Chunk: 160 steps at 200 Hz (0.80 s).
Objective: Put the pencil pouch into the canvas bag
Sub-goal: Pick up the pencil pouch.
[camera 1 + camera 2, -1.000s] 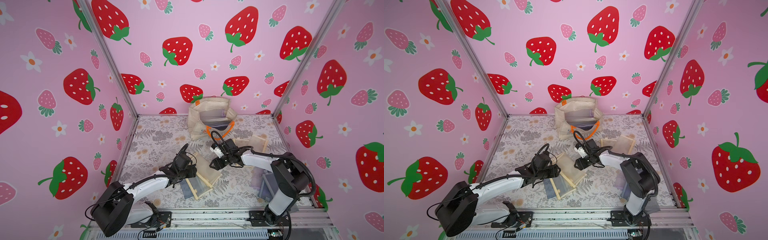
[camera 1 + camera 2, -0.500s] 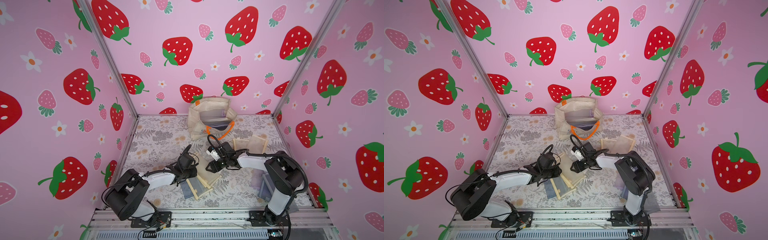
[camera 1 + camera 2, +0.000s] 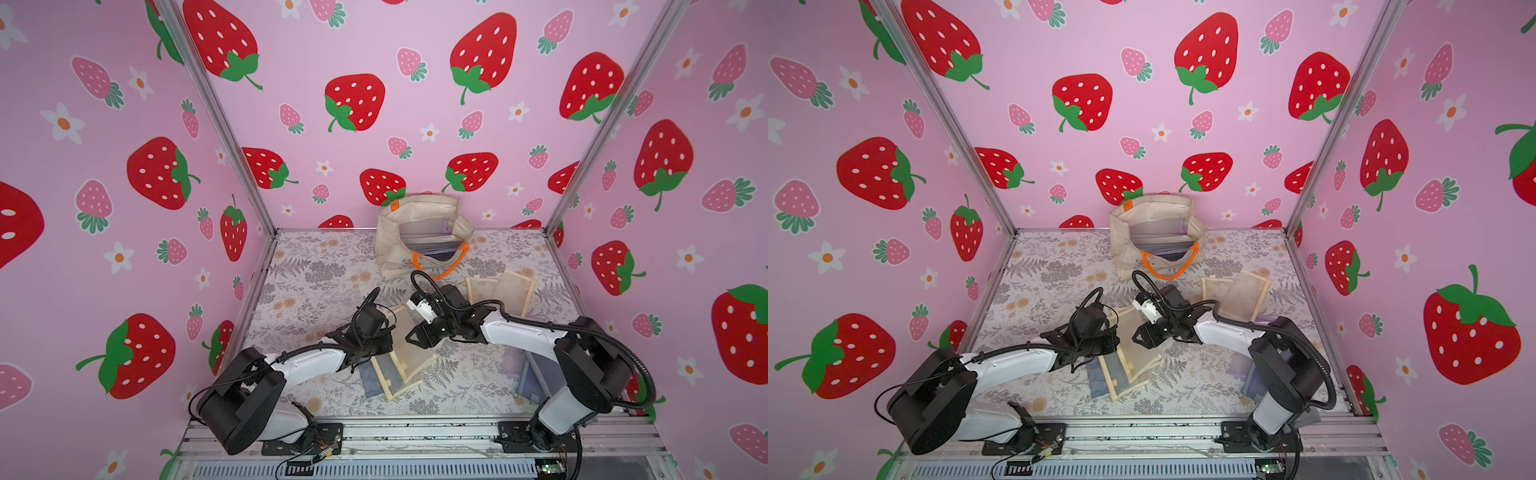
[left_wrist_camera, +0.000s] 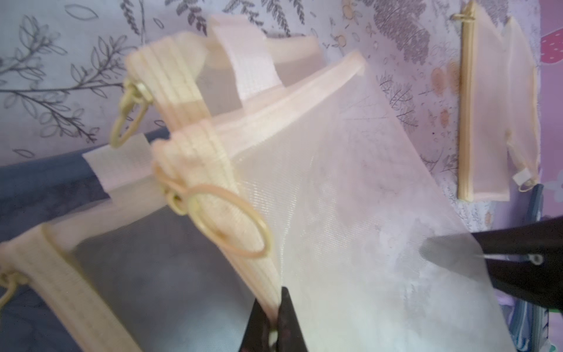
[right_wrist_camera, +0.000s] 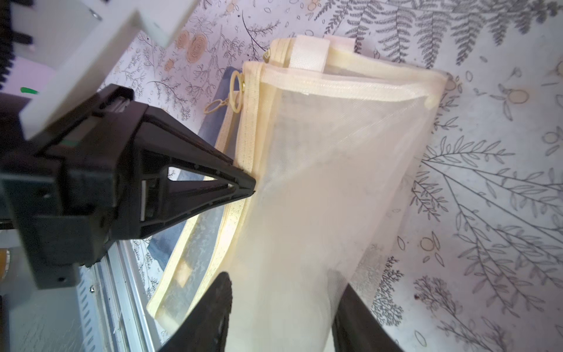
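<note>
You're only at the pickup: left fingers (image 4: pixel 291 323) clench the pencil pouch (image 4: pixel 350 198) by its zipper edge, right fingers (image 5: pixel 213 311) gape astride its mesh, and the canvas bag (image 3: pixel 388 249) at upper centre awaits it.

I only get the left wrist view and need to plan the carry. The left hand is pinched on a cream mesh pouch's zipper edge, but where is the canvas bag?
Observer: In both top views the canvas bag stands upright at the back of the table, with its mouth open.
Operator: Is anything in it?
Observer: Yes, greyish flat pieces show inside the mouth.
Operator: Is the right hand on the pouch as well?
Observer: In the right wrist view the right hand has its fingers apart, one on each side of the mesh pouch.
</note>
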Tool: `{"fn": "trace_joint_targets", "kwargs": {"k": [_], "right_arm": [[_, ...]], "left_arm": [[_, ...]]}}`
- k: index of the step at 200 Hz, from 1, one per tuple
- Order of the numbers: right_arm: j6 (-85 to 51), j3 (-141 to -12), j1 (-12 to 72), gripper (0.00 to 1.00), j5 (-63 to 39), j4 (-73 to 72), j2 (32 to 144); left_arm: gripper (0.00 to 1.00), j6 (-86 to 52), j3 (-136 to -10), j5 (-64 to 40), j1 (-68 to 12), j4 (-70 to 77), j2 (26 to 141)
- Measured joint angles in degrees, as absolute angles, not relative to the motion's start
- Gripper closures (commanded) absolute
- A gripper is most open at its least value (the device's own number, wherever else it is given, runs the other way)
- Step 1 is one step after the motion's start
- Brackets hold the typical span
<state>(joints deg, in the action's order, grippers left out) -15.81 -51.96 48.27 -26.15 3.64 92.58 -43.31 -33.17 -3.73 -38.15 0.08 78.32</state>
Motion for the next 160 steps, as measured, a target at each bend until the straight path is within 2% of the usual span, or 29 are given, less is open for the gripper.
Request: {"fn": "trace_joint_targets", "kwargs": {"k": [82, 156, 160], "right_arm": [[-16.93, -51.94, 48.27, 0.6, -27.81, 2.79, 92.14], [-17.15, -49.6, 48.27, 0.96, -29.52, 0.82, 84.05], [-16.71, -49.56, 48.27, 0.98, -29.45, 0.89, 83.55]], "left_arm": [[1.0, -39.92, -28.67, -6.09, -38.17, 2.79, 64.97], [1.0, -37.28, -26.59, -6.46, -38.17, 2.68, 58.92], [0.97, -37.28, -26.59, -6.44, -38.17, 2.7, 58.92]]}}
